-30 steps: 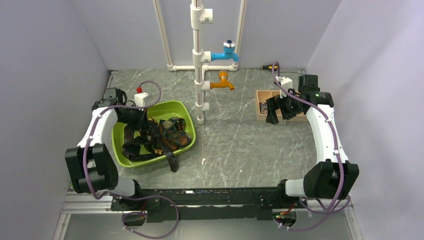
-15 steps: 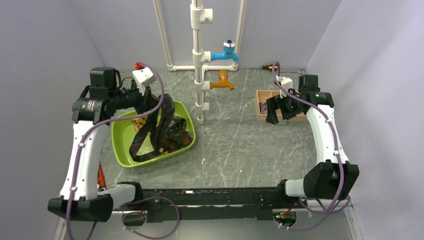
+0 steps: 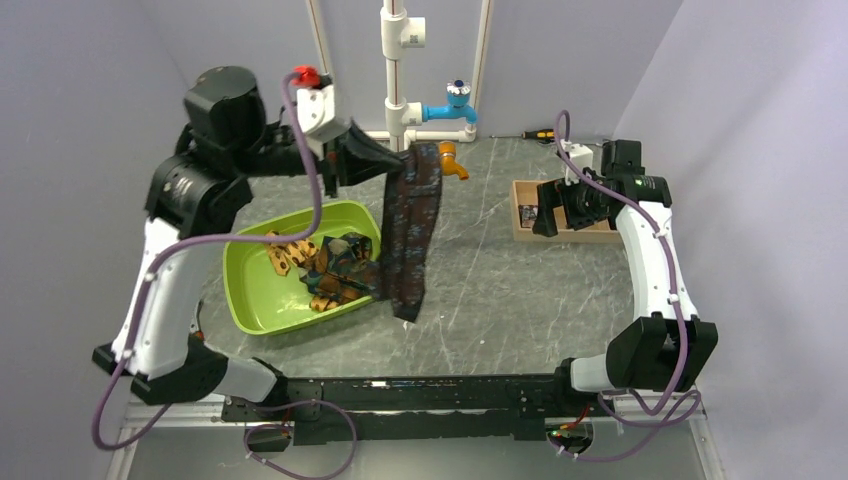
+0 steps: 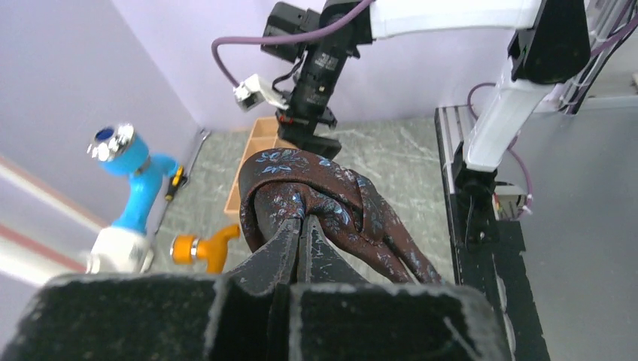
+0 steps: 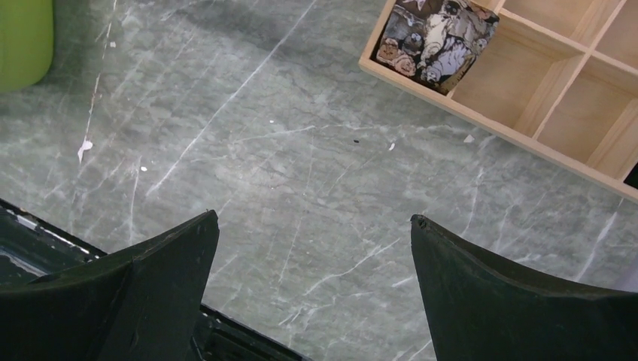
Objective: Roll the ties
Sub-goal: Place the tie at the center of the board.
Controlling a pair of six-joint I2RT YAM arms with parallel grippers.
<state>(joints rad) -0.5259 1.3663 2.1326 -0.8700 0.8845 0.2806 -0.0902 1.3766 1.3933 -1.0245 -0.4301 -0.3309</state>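
My left gripper [image 3: 400,165] is raised high over the table's middle and shut on a dark brown tie with pale speckles [image 3: 408,235]. The tie is draped over the fingertips [image 4: 302,222] and hangs down doubled, its tips near the green basin's right rim. The same tie [image 4: 331,199] shows in the middle of the left wrist view. More ties, tan-orange and teal [image 3: 335,265], lie in the green basin [image 3: 250,300]. My right gripper [image 3: 550,212] is open and empty beside the wooden box; its fingers [image 5: 165,278] frame bare table. One rolled patterned tie [image 5: 436,37] sits in a box compartment.
A wooden compartment box [image 3: 575,228] stands at the right; it also shows in the right wrist view [image 5: 557,98]. A white pipe stand [image 3: 398,120] with a blue tap [image 3: 455,105] and an orange tap [image 3: 455,165] stands at the back. A screwdriver [image 3: 538,133] lies at the back wall.
My left arm has risen from the basin and swung right, lifting the speckled brown tie out until it hangs over the table. The right arm has barely moved.
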